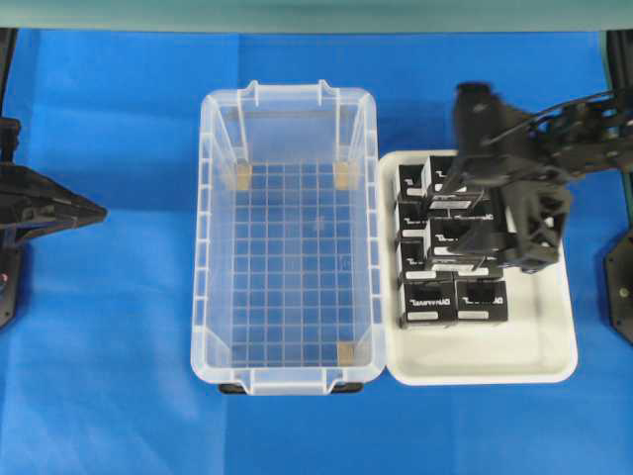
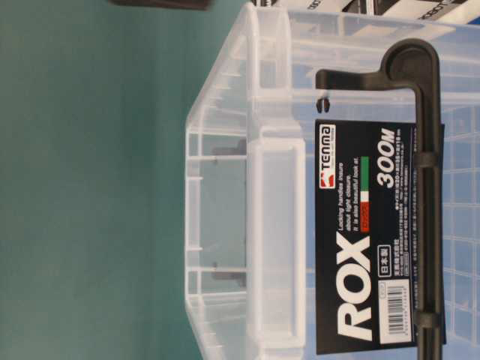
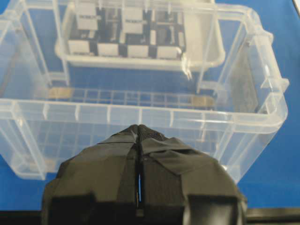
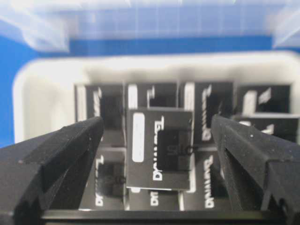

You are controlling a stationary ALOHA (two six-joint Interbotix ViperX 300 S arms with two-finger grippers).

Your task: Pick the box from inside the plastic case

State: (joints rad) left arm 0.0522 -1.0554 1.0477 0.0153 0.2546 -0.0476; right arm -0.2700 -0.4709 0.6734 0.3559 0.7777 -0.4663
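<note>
Left gripper [image 3: 139,136] closed beside plastic case [image 3: 140,115]; white tray [image 3: 206,58] behind.

A bright blue cloth [image 1: 109,376] covers the worktop, evenly lit. Along its far edge runs a teal-green wall [image 1: 316,14], which fills the left of the table-level view.

Even, bright light falls from above, with faint shadows on the blue worktop [image 1: 109,376]. The right wrist view is soft: the plastic case [image 4: 154,18] blurs behind, the white tray [image 4: 51,79] glares.
</note>
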